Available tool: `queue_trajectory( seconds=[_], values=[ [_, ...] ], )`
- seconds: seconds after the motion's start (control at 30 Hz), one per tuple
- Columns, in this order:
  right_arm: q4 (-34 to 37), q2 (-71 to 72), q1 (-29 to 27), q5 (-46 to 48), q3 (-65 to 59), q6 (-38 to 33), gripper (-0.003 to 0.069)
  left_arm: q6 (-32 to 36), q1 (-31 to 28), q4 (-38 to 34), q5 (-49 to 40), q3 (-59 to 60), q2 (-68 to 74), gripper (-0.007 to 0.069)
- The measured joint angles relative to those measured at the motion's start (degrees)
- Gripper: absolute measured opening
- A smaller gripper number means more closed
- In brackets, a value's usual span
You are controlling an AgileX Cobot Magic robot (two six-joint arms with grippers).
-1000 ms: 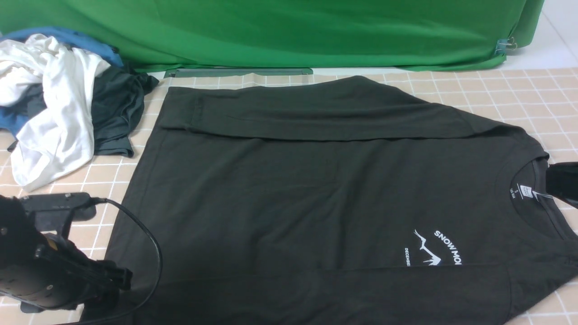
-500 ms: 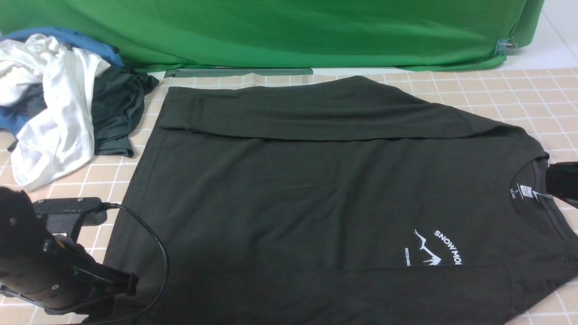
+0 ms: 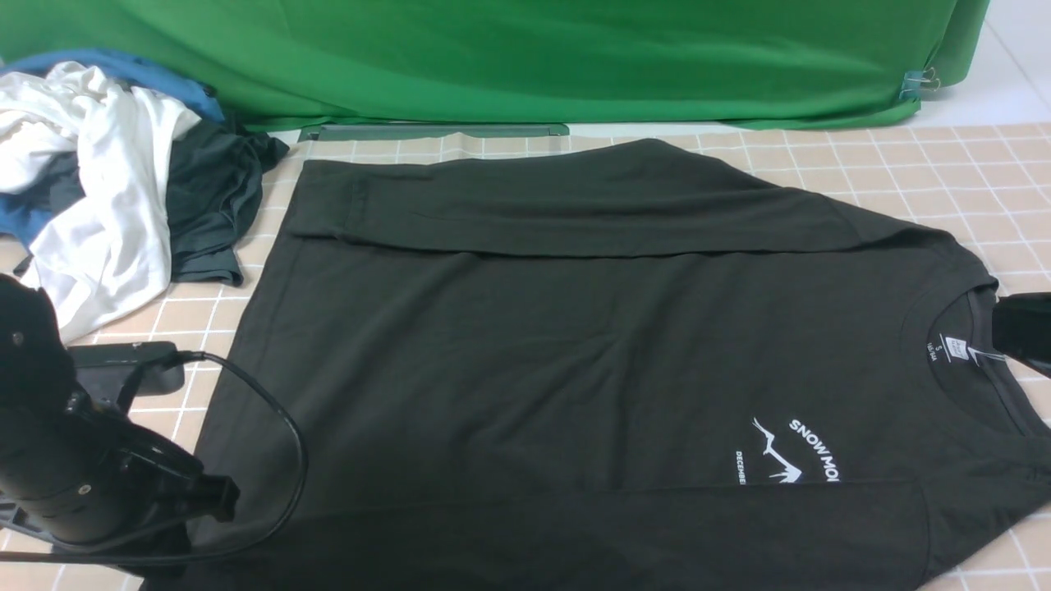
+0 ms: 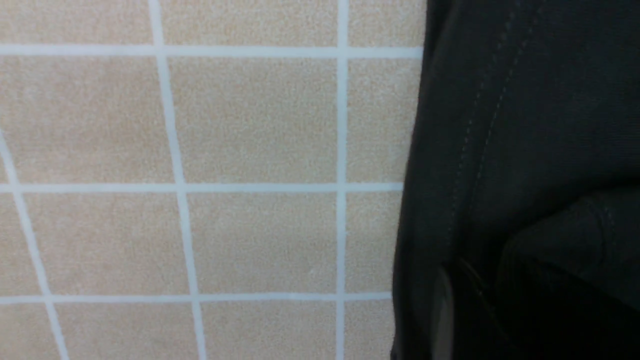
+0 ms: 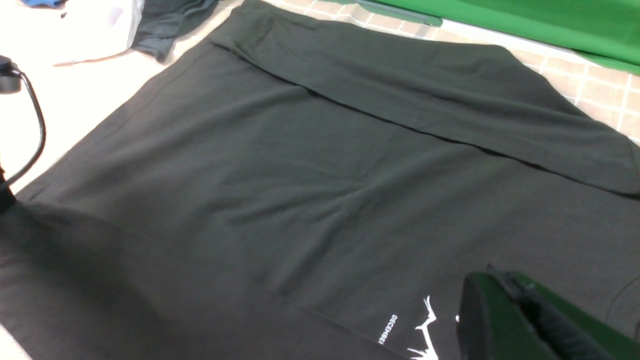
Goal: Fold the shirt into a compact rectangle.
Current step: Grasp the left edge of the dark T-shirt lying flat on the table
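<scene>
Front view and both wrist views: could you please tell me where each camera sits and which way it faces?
Front view: between the arms, looking forward over the shirt; left gripper at its hem, right gripper at its collar.
Left wrist view: low over the table, facing the shirt's hem; jaws barely show.
Right wrist view: at the collar, looking across the shirt to the clothes pile; shut jaws show.
Shared: front and right wrist views show the print.

Right gripper [image 3: 1008, 332] cut off by frame edge; grip on shirt [image 3: 575, 345] collar under it indiscernible. Left gripper [image 3: 223, 501] fingertips merge with dark fabric beside them; jaw gap unreadable.
</scene>
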State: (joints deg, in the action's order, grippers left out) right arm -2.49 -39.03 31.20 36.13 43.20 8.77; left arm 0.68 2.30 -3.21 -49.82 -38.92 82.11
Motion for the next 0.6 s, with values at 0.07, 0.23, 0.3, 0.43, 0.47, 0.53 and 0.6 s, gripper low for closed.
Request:
queue_trajectory(
  seconds=[0.07, 0.23, 0.3, 0.43, 0.47, 0.53, 0.6],
  values=[
    [0.0, 0.0, 0.0, 0.0, 0.0, 0.0, 0.0043, -0.1, 0.0, 0.6, 0.6, 0.0, 0.0, 0.0244],
    [0.0, 0.0, 0.0, 0.0, 0.0, 0.0, 0.0043, -0.1, 0.0, 0.3, 1.0, 0.0, 0.0, 0.0397],
    [0.0, 0.0, 0.0, -0.1, 0.0, 0.0, 0.0044, 0.6, 0.0, 0.0, 1.0, 0.0, 0.0, 0.0405],
    [0.0, 0.0, 0.0, -0.2, 0.0, 0.0, 0.0045, 1.7, 0.0, -1.9, 1.0, 0.0, 0.0, 0.0393],
    [0.0, 0.0, 0.0, -0.2, 0.0, 0.0, 0.0045, 3.1, 0.0, -3.4, 0.9, 0.0, 0.0, 0.038],
    [0.0, 0.0, 0.0, -0.2, 0.0, 0.0, 0.0045, 4.4, 0.0, -5.1, 0.8, 0.0, 0.0, 0.0358],
    [0.0, 0.0, 0.0, -0.5, -0.1, 0.0, 0.0045, 5.1, 0.0, -5.6, 1.2, 0.0, 0.0, 0.0339]
  ],
)
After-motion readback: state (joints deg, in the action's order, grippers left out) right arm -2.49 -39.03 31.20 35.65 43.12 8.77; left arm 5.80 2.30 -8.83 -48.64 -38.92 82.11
